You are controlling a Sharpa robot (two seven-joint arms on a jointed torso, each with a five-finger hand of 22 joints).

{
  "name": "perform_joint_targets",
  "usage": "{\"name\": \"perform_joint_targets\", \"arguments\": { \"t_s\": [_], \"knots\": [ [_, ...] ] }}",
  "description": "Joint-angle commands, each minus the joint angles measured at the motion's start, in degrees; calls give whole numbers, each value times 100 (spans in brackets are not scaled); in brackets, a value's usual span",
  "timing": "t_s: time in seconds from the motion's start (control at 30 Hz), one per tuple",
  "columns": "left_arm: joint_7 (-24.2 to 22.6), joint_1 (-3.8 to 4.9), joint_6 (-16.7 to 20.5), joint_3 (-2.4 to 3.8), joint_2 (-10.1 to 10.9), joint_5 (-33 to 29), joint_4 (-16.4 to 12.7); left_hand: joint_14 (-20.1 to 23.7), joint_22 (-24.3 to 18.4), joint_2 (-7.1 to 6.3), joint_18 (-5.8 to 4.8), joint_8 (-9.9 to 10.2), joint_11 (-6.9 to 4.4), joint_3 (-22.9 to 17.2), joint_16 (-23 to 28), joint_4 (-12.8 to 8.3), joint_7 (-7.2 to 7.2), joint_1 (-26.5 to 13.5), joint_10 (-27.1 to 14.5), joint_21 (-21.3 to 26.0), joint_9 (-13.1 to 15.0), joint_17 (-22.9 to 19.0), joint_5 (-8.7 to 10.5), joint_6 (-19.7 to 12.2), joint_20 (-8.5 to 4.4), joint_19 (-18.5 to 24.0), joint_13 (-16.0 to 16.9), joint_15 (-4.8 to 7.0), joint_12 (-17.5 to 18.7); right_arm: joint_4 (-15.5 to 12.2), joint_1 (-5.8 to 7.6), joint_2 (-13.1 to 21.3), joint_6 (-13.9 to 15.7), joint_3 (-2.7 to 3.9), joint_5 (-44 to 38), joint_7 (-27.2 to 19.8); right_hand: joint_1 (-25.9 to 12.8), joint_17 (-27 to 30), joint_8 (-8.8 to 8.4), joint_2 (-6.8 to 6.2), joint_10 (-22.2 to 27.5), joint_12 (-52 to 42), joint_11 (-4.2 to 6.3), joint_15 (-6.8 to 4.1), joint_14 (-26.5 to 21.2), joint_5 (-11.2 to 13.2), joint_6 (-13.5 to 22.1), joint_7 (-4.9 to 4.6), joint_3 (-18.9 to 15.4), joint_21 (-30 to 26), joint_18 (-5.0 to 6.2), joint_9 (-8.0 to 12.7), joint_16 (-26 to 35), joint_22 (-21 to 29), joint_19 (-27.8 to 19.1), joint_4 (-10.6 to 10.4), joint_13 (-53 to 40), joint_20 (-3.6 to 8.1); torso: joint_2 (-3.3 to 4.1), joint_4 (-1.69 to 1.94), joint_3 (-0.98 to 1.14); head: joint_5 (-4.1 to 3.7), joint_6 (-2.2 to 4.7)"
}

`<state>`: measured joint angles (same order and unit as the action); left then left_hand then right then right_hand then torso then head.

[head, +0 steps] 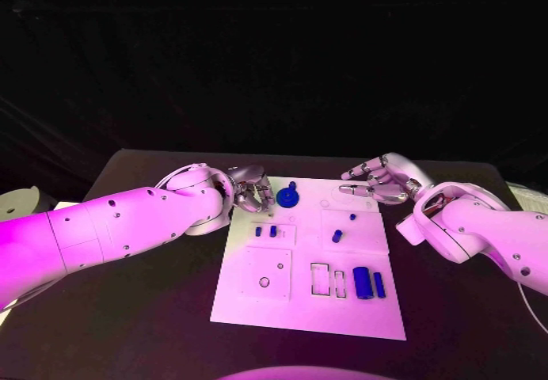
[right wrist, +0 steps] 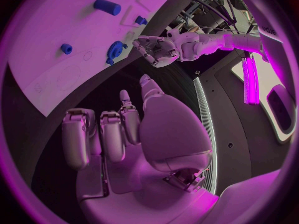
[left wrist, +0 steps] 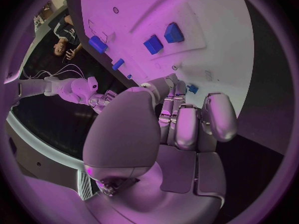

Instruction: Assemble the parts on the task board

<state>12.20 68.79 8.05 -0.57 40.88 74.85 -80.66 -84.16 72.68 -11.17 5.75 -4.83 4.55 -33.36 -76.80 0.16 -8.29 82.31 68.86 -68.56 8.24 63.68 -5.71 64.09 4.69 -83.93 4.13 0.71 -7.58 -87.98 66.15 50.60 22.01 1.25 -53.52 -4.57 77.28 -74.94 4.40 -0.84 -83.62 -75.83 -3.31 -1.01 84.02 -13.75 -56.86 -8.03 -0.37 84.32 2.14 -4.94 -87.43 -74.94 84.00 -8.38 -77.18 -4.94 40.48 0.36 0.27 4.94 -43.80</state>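
Over the task board's [head: 308, 317] far edge, the left hand [head: 249, 190] and right hand [head: 377, 179] hover with fingers curled, holding nothing.

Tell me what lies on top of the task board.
Small blue parts lie on the task board: a round piece at its far edge, a cylinder near right. Whatever sits under them is covered.

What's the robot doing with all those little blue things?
It is building on a white board with small blue parts on it. Right now neither hand holds anything. The left hand hovers at the board's far left corner, next to a round blue part. The right hand waits near the far right corner. Other blue parts lie untouched.
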Motion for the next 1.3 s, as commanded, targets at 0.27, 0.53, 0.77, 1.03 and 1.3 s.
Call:
{"name": "perform_joint_targets", "arguments": {
  "t_s": [0.27,0.53,0.77,1.03,1.3],
  "knots": [
    [-111,0,176,8,154,-184,-31,-124,-10,-10,-83,24,-19,13,-35,2,-10,-66,44,18,-11,-6,-11,35,34,-22,11,-7,40,-5,-4,6,-46,0,-28,-52,29,-1090,-6,35,-10,31,31,-26,500,-32,-50,-4,-3,-31,34,-8,15,-382,87,18,-382,26,1,2,0,-24,6],
    [-222,63,301,77,394,-878,-58,-93,-60,-148,-68,71,-32,240,15,61,-8,-312,128,98,-34,-130,8,-9,28,6,38,0,43,2,-4,9,-47,0,-28,-48,29,-1090,-6,35,-10,31,31,-26,500,-32,-50,-4,-3,-31,34,-8,15,-382,87,18,-382,26,-6,12,4,-27,13],
    [-237,148,308,93,463,-1122,135,-87,-93,-148,-58,84,-49,312,19,33,13,-295,149,148,-45,-140,4,-45,19,24,58,14,11,0,-3,11,-45,0,-28,-43,29,-1090,-6,35,-10,31,31,-26,500,-32,-50,-4,-3,-31,34,-8,15,-382,87,18,-382,26,-2,10,4,-6,17],
    [-238,165,155,88,372,-973,254,-78,-175,-131,-37,78,-49,362,25,-18,43,-241,57,265,-51,-158,2,-64,14,68,61,14,19,2,-3,6,-48,0,-28,-42,29,-1090,-6,35,-10,31,31,-26,500,-32,-50,-4,-3,-31,34,-8,15,-382,87,18,-382,26,3,-1,2,26,25],
    [-251,161,10,53,336,-526,278,-11,-336,-169,5,70,-51,519,122,-43,75,-269,-62,492,-62,-343,15,-111,15,153,74,12,-14,-5,-3,15,-51,0,-28,-38,29,-1090,-6,35,-10,31,31,-26,500,-32,-50,-4,-3,-31,34,-8,15,-382,87,18,-382,26,0,5,3,23,9]
  ]
}}
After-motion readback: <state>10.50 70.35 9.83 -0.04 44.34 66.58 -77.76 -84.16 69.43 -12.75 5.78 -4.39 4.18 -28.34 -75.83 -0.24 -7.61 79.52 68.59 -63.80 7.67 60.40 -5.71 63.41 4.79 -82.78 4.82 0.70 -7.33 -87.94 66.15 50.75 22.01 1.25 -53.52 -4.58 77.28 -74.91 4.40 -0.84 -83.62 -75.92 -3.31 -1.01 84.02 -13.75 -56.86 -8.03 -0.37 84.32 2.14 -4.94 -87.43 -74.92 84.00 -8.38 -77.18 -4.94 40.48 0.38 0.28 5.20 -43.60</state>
